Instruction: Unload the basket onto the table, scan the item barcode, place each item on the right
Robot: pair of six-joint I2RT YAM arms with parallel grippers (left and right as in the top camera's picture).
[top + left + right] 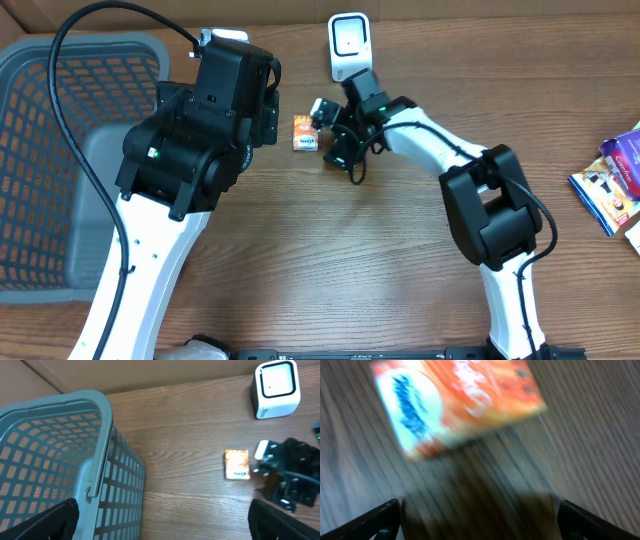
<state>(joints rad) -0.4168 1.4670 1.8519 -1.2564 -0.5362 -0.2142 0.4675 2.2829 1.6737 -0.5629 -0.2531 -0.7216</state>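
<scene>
Nothing can be read: the blue lettering on the orange packet (455, 405) is too blurred.

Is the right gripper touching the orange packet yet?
Apart. The right wrist view shows the open right gripper short of the orange packet, with bare table between them.

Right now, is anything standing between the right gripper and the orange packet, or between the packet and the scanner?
Nothing visible. The right gripper, open, hangs just beside the packet with only bare table between them. Between packet and scanner there is also only table; the gripper's own body is close to that path.
</scene>
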